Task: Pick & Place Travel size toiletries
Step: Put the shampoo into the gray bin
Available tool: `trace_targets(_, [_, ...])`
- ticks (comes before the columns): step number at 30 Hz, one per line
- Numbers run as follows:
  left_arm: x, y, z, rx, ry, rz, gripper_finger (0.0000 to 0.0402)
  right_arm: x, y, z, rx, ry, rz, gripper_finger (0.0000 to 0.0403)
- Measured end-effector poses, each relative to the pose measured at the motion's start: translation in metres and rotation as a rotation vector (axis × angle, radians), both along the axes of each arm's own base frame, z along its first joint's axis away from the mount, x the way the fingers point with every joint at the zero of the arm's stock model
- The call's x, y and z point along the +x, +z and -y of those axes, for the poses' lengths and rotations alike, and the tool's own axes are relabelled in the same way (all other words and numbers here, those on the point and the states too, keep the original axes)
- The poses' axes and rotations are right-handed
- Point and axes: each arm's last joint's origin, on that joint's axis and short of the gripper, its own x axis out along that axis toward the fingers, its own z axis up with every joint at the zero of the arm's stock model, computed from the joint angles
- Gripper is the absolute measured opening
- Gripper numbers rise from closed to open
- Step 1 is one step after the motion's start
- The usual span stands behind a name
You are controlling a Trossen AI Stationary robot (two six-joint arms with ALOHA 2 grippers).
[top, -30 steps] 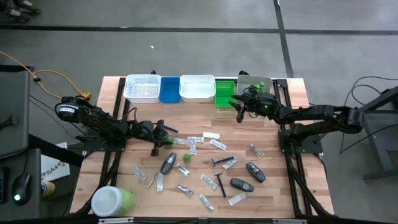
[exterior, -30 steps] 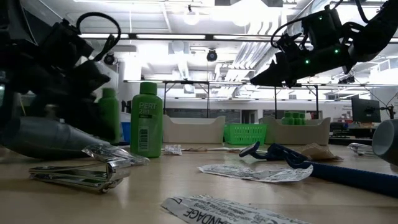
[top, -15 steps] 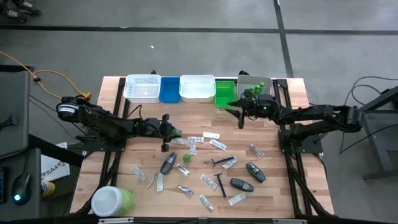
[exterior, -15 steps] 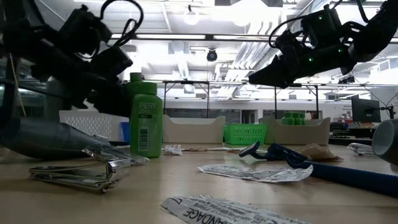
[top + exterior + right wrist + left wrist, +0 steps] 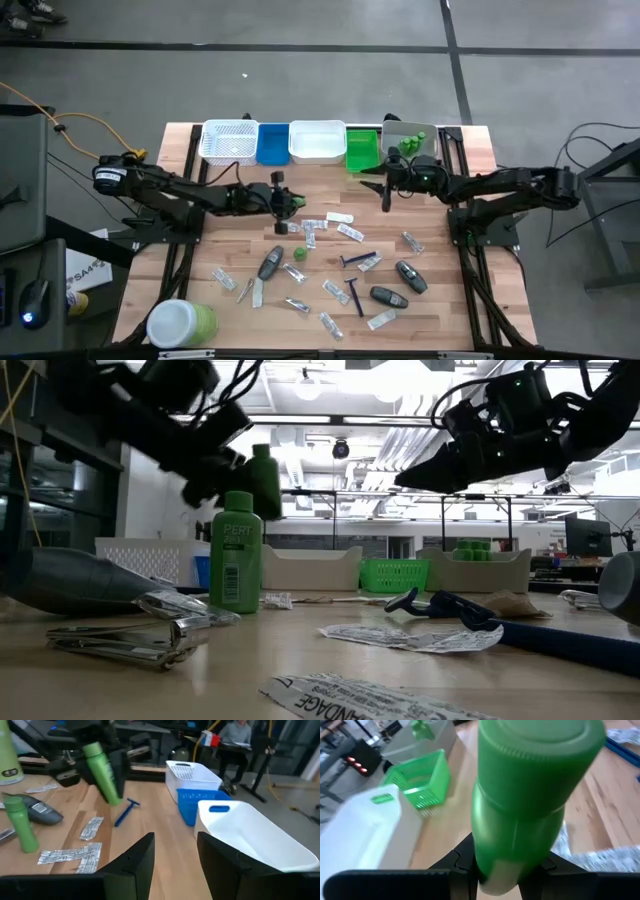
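My left gripper [image 5: 280,200] is shut on a small green bottle [image 5: 265,480], held above the middle of the table; the same bottle [image 5: 102,770] shows in the right wrist view. A second green bottle [image 5: 299,253] stands upright on its base. Silvery sachets [image 5: 340,217], dark oval pieces [image 5: 410,276] and blue razors [image 5: 353,294] lie flat across the near half of the table. My right gripper [image 5: 385,190] hovers open in front of the green tray [image 5: 362,150], with nothing between its fingers [image 5: 137,857]. My left gripper pinches the green bottle's lower body [image 5: 492,865] between its two fingers, one on each side. The fingers come from the table's left, almost level and slanting slightly down. The bottle is lifted clear of the table, cap [image 5: 540,742] up and tilted.
Along the far edge stand a white basket [image 5: 229,142], a blue tray [image 5: 272,143], a white tray [image 5: 317,141], the green tray and a grey tray [image 5: 398,128] with green bottles. A big green jar with a white lid [image 5: 180,322] lies at the near left corner.
My left gripper has risen and gone toward the table's right and far edge, tipping closer to level and rolling. It has carried the green bottle up from beside the standing bottle until it is clear of the table. My right gripper has turned slightly.
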Motion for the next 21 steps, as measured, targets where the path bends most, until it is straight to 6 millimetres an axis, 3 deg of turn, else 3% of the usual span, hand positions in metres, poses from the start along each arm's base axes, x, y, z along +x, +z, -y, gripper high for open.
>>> trace_targets(10, [0.011, 0.022, -0.023, -0.025, 0.098, -0.024, 0.0086, 0.027, -0.011, -0.009, -0.160, 0.097, 0.095, 0.0142])
trace_targets(21, [0.009, 0.021, -0.031, -0.035, 0.227, -0.013, 0.0086, 0.089, -0.019, 0.000, -0.260, 0.066, 0.062, 0.0142])
